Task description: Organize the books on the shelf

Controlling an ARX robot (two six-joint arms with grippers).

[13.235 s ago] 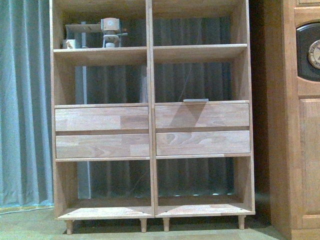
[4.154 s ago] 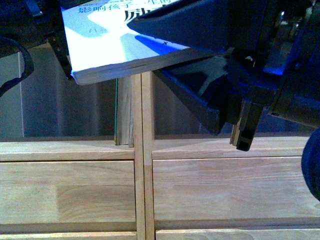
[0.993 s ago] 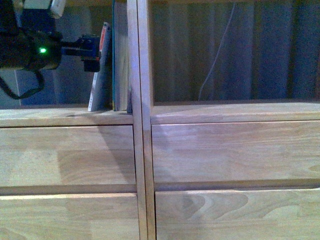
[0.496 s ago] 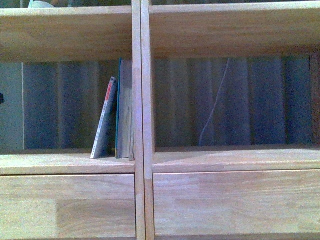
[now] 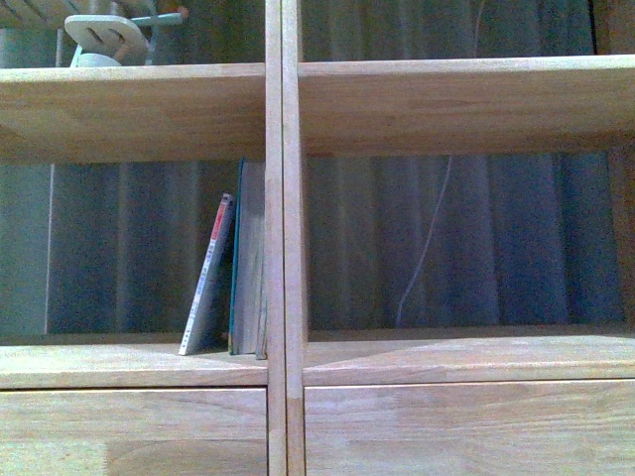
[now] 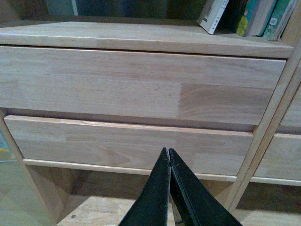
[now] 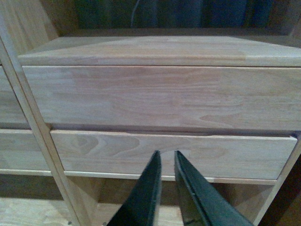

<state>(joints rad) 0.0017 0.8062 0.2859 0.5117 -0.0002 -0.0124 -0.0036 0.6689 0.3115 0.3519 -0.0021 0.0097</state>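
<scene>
In the front view the thin white paperback (image 5: 206,283) with a red-topped spine leans against the taller books (image 5: 248,260), one teal-spined, in the left compartment of the light-wood shelf (image 5: 276,218). Neither gripper shows there. In the left wrist view my left gripper (image 6: 168,153) is shut and empty, low in front of the left drawer fronts (image 6: 136,84); the paperback's lower end (image 6: 212,14) and the taller books (image 6: 263,16) show above them. In the right wrist view my right gripper (image 7: 167,155) is open and empty before the right drawer fronts (image 7: 164,96).
A pale wooden object (image 5: 104,40) stands on the upper left shelf board. A thin cable (image 5: 425,248) hangs behind the right compartment, in front of a dark curtain. Below the drawers are the lower open compartments (image 6: 94,207).
Half a second and one second ago the front view was lower; it has risen, so the books sit lower in frame. The left gripper that was at the paperback one second ago is gone from that view.
</scene>
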